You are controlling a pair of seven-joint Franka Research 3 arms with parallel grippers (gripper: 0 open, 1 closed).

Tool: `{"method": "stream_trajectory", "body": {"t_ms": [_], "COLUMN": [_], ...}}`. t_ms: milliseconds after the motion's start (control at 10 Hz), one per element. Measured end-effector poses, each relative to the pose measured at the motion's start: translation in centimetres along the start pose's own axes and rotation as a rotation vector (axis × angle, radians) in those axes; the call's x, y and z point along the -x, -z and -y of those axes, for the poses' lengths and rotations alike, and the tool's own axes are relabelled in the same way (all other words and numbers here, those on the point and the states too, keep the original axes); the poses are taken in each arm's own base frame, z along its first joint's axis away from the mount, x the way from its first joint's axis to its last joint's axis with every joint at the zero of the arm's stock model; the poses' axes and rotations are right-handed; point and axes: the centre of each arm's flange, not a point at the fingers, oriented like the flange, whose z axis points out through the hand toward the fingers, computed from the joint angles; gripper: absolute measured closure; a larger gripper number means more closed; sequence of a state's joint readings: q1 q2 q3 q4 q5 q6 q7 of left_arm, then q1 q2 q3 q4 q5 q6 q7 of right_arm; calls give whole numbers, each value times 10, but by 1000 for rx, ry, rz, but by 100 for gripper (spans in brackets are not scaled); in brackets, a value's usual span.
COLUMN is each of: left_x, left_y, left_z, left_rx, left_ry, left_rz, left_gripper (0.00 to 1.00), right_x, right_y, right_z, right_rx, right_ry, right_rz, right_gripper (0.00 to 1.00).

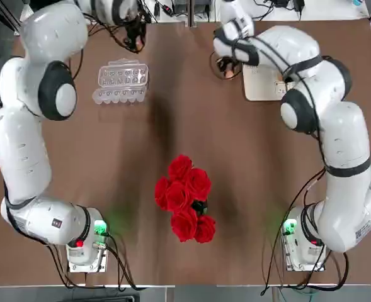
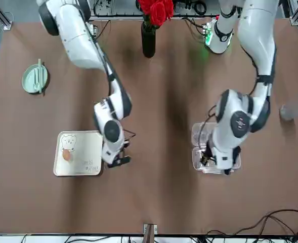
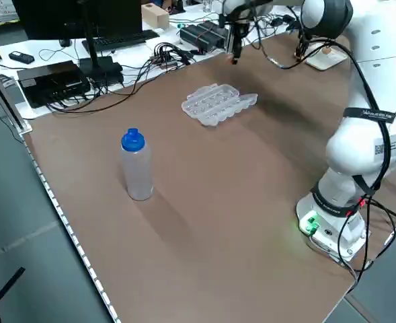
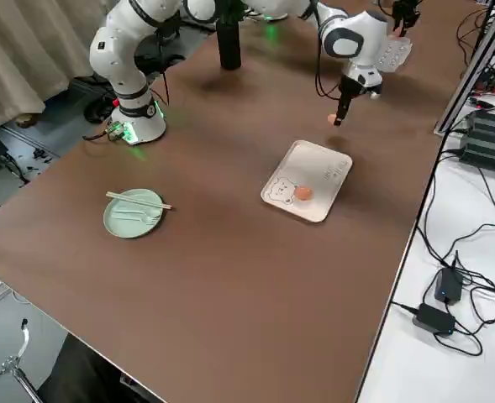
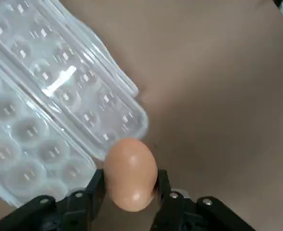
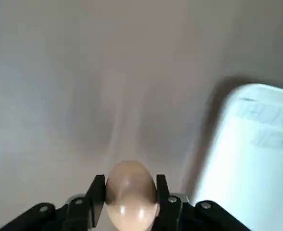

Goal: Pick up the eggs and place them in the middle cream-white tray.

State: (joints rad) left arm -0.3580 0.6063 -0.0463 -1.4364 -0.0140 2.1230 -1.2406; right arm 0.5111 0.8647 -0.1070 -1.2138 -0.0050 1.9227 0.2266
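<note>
Altogether three light-brown oval eggs; one on the cream-white tray (image 4: 308, 180) by its bear drawing; left gripper (image 5: 130, 192) clamped on a second egg (image 5: 130, 173) above the clear carton (image 5: 50, 115); right gripper (image 6: 130, 197) clamped on a third egg (image 6: 130, 193) beside the tray

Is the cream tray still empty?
No, one egg already lies on the tray beside the bear drawing.

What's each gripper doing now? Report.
Left gripper: shut on an egg, above the carton.
Right gripper: shut on an egg, beside the tray.
</note>
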Motion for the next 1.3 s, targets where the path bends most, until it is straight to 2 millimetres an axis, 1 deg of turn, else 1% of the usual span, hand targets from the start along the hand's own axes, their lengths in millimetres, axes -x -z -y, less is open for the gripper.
{"method": "stream_trajectory", "body": {"t_ms": [100,200,300,400,500,600,700,800,900,1000,1100,1200,1300], "left_x": [42,88,128,153,167,175,186,203,218,231,242,246,247], "left_y": [-9,-28,-47,-59,-63,-66,-72,-80,-91,-106,-122,-132,-137], "left_z": [-19,-37,-50,-61,-70,-78,-82,-83,-85,-85,-83,-81,-80], "left_rx": [17,44,81,143,200,226,228,228,248,269,273,269,264], "left_ry": [13,18,3,-18,-34,-45,-58,-66,-74,-78,-77,-78,-79], "left_rz": [1,3,5,3,1,3,8,14,18,21,24,26,26], "left_gripper": [52,52,52,52,52,52,52,52,52,52,52,52,52], "right_x": [-8,-12,-13,-11,-7,-2,3,6,8,11,11,10,9], "right_y": [7,14,18,16,6,-8,-24,-41,-56,-64,-65,-64,-64], "right_z": [-34,-70,-112,-155,-192,-217,-228,-225,-218,-213,-211,-210,-210], "right_rx": [-6,-11,-17,-20,-5,19,40,54,57,57,57,58,58], "right_ry": [-32,-60,-69,-57,-38,-21,-5,11,27,36,41,42,43], "right_rz": [-1,2,21,40,62,88,105,101,93,93,89,79,72], "right_gripper": [52,52,52,52,52,52,52,52,52,52,52,52,52]}}
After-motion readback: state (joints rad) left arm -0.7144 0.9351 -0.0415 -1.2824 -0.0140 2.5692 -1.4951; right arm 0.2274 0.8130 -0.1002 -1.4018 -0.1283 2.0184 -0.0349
